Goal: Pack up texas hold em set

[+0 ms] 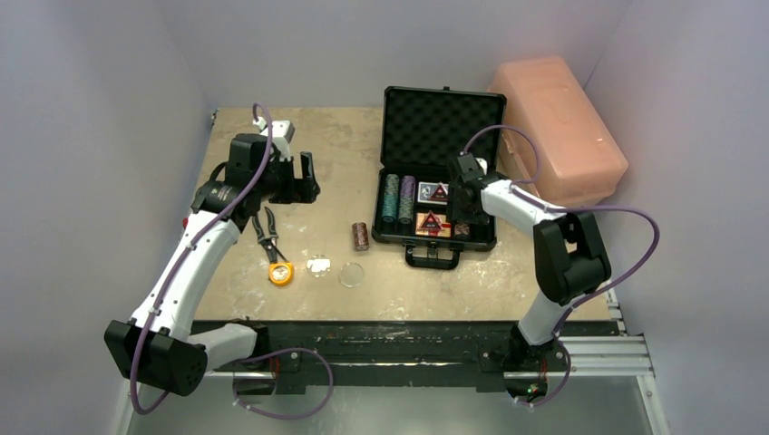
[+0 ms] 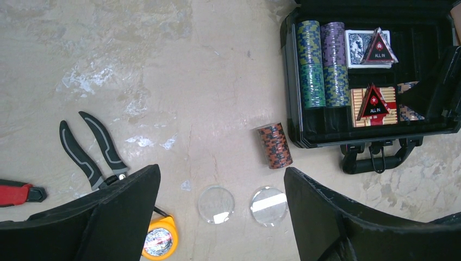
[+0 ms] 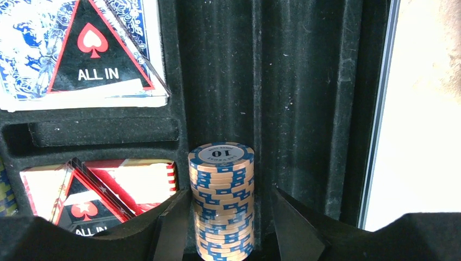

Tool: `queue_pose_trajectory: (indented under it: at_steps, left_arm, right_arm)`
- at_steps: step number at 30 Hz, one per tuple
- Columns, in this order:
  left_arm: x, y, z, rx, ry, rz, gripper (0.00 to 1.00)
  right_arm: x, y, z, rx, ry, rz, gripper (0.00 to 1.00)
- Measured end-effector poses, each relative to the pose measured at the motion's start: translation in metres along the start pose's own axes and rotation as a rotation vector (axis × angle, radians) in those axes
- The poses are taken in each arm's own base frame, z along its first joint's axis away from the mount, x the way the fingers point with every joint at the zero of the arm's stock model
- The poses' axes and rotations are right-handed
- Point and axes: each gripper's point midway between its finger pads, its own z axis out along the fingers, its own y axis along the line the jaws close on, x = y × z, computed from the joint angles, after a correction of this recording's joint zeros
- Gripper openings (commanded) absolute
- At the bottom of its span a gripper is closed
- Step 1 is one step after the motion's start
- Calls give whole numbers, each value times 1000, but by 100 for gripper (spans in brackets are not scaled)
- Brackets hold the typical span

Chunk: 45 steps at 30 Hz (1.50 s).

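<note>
The black briefcase (image 1: 388,136) lies open at the back right, its handle towards me. Inside it are rows of teal chips (image 2: 311,62) and purple chips (image 2: 333,62), and two card decks (image 2: 356,49) (image 2: 359,106), each with an "ALL IN" triangle on top. My right gripper (image 3: 231,191) is down in the case, jaws open around a tan-and-blue chip stack (image 3: 222,196), with a gap at the right finger. A brown chip stack (image 2: 275,145) lies on the table left of the case. My left gripper (image 2: 222,171) hangs open above two clear discs (image 2: 216,204) (image 2: 268,206).
A big pink plastic box (image 1: 558,127) stands right of the case lid. Pliers (image 2: 89,147), an orange tape measure (image 2: 159,239) and a red-handled tool (image 2: 16,193) lie on the left half of the table. Walls close in on the table's sides and back.
</note>
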Motion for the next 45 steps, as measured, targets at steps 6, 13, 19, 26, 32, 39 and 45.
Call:
queue_pose_trajectory:
  at_steps: [6,13,19,26,32,39,45]
  left_arm:
    - [0,0,0,0,-1,5,84]
    - [0,0,0,0,-1,5,84]
    - [0,1,-1,-2,-3,9,87]
    - [2,4,-7,-15,-24,25,100]
    - [1,5,-16,-14,-74,9,100]
    - [13,7,1,-35,-5,-61,96]
    - [33,2,12,-38,82,-127,89]
  right_arm:
    - [4,0,-3,-10,20,-5,64]
    - [4,-3,-17,-18,15,-4,68]
    - [-8,-5,-38,-44,-34,10,81]
    - [-18,-1,-58,-92,-81,20,96]
    - [-24,11,-80,-163,-132,16,99]
    - [-20,29,-100,-258,-172,3,99]
    - [-12,35,-104,-289,-174,-5,99]
